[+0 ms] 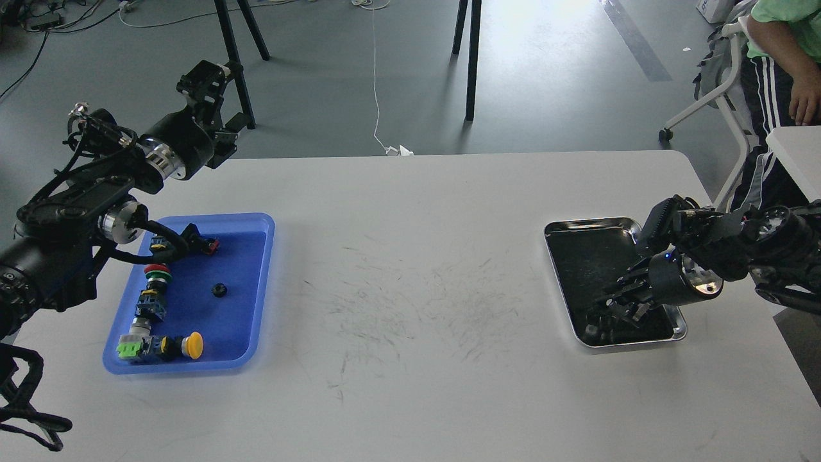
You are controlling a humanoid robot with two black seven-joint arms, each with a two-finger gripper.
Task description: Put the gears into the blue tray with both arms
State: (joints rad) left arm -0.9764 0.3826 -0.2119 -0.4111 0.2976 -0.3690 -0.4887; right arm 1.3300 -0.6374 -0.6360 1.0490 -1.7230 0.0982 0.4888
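Gear [219, 290] lies flat in blue tray [260, 221], hole facing up, round (no long axis visible). Tray long side runs away from robot. Switches [156, 274] line tray left side. Left gripper [204, 78] raised behind table, grip unclear. Right gripper [612, 308] low over metal tray [590, 224], grip unclear against dark inside.

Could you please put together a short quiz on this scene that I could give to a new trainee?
1. True or false: a gear lies in the blue tray.
2. Which pincer is over the silver tray: A left, B right?
3. What colour is the cap of the push-button nearest the blue tray's front edge?

Key: 1 true. 2 B, the right pincer; the left pincer is raised behind the table. 3 yellow.
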